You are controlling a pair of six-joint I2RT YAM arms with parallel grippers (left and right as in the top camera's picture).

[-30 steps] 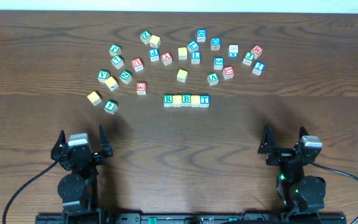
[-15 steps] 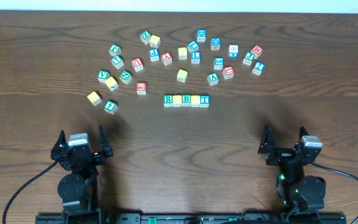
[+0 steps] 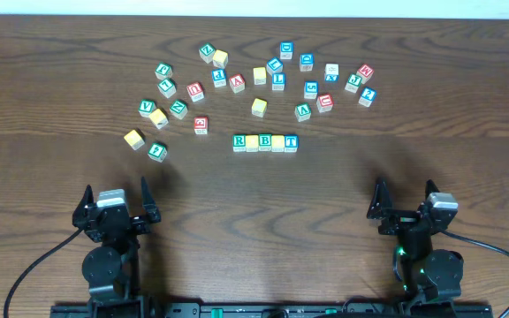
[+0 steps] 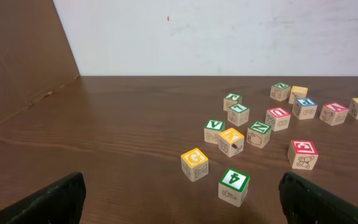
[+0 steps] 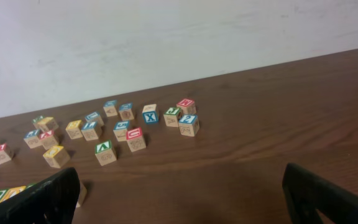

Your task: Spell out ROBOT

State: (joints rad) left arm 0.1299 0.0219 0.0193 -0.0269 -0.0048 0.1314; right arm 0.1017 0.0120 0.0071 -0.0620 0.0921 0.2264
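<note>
- Dark brown wood makes up the table (image 3: 343, 185), and a plain white wall (image 4: 229, 37) stands behind its far edge.
- Nothing has changed in the last second. No block has shifted, and both arms sit where they were at the near edge.
- The row of blocks (image 3: 278, 142) lies in the middle of the table, five in a line, touching side to side.
- I can read the R block (image 3: 239, 141), the B block (image 3: 265, 141) and the T block (image 3: 291, 141). Two yellow blocks (image 3: 253, 142) fill the gaps, but I cannot read their tops.
- If those two are O's, I think the word is done and the arms are just resting.
- The left gripper (image 3: 116, 188) is wide open and holds nothing, near the near left corner.
- The right gripper (image 3: 405, 186) is wide open too, near the near right corner.
- The loose blocks (image 3: 237, 82) lie spread out toward the far edge.
</note>
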